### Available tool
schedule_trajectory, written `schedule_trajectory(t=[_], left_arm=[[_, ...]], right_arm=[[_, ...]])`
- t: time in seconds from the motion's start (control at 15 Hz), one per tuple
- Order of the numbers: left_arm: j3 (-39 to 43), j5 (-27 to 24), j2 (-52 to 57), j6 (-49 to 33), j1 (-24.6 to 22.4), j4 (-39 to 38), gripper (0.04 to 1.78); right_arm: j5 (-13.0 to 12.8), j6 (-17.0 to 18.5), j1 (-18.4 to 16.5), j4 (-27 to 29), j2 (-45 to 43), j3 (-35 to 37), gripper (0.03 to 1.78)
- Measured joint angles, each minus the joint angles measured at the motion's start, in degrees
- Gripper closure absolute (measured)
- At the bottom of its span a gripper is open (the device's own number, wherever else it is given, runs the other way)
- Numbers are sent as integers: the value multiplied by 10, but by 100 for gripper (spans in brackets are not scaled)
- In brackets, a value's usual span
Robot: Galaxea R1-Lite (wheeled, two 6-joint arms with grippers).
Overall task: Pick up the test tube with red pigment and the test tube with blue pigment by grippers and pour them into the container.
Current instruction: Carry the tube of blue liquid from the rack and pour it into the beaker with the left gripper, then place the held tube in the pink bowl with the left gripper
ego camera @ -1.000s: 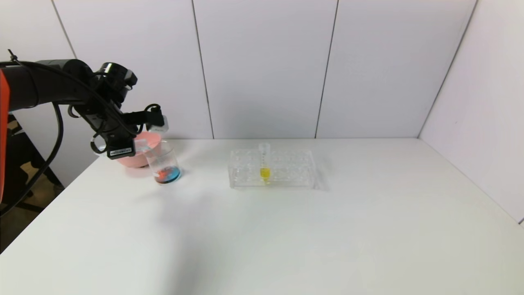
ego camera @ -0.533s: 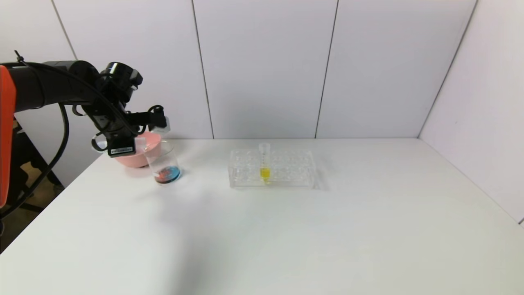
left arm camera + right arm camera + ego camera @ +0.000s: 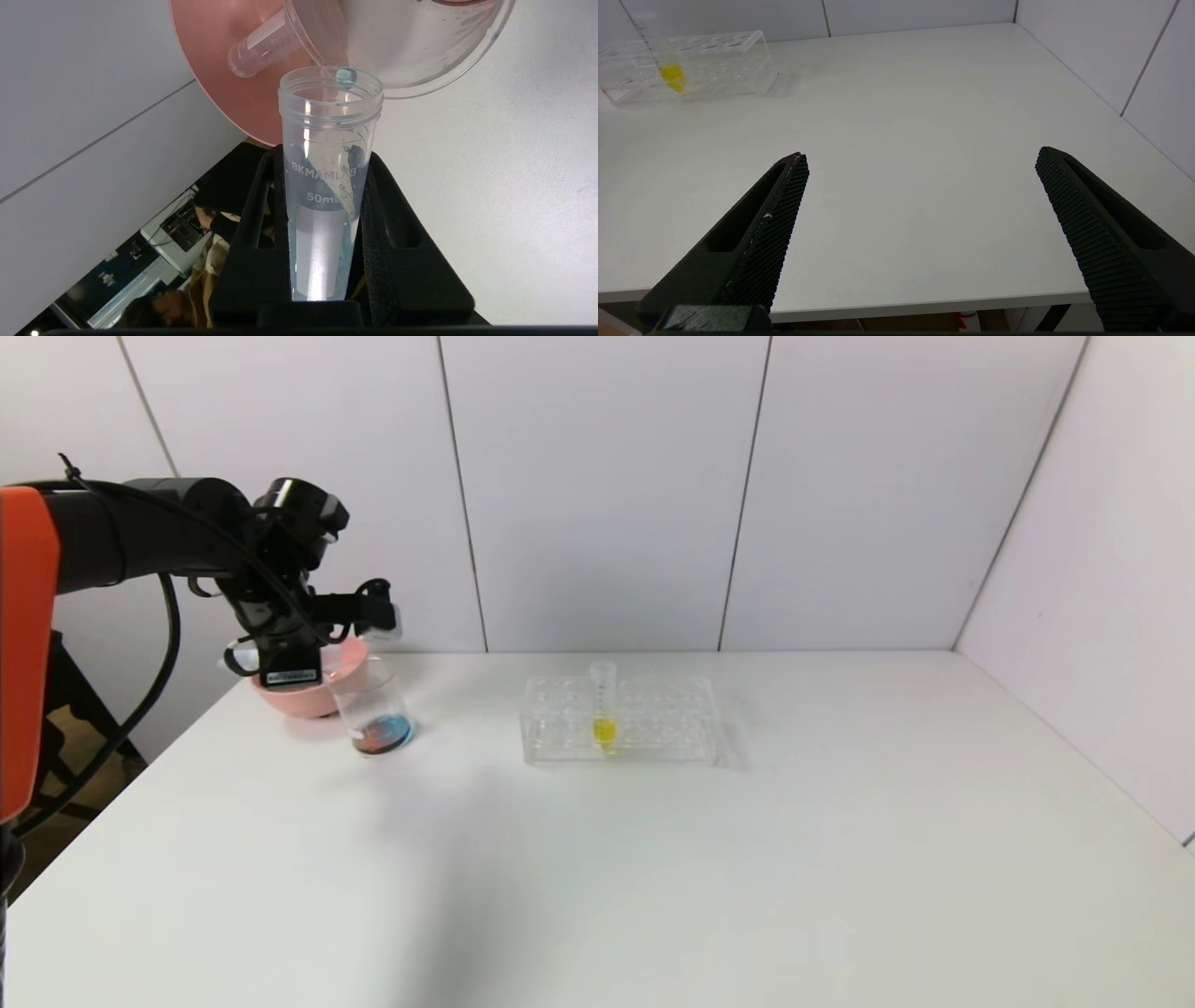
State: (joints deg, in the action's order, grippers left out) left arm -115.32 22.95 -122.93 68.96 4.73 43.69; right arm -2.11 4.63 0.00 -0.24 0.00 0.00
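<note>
Where we look down from the head, our left gripper (image 3: 322, 658) hangs over the pink bowl (image 3: 280, 695), beside the beaker (image 3: 373, 709). Wrist view: it clamps the emptied blue tube (image 3: 327, 186), mouth touching the beaker's rim. Right gripper (image 3: 920, 233) gapes, idle.

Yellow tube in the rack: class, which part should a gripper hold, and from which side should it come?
Grip the top end of the yellow tube, which stands upright and clears the rack. Come from above, jaws either side; the rack's walls surround its lower part.
</note>
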Motion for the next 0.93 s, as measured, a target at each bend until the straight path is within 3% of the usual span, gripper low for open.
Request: schedule_trajectory(t=[0.2,0.6,0.73,0.93], left_arm=[[3,-45,3,-22,-2,-1,137],[18,-234,47,-210,-34,-19,137],[49,-273,75,-294,-45,-50,137],[150,-287,126,-426,-53,-154,137]], right_arm=[[0,0,0,0,0,0,4],[0,0,0,0,0,0,4],[0,0,0,0,0,0,4],[0,0,0,0,0,0,4]])
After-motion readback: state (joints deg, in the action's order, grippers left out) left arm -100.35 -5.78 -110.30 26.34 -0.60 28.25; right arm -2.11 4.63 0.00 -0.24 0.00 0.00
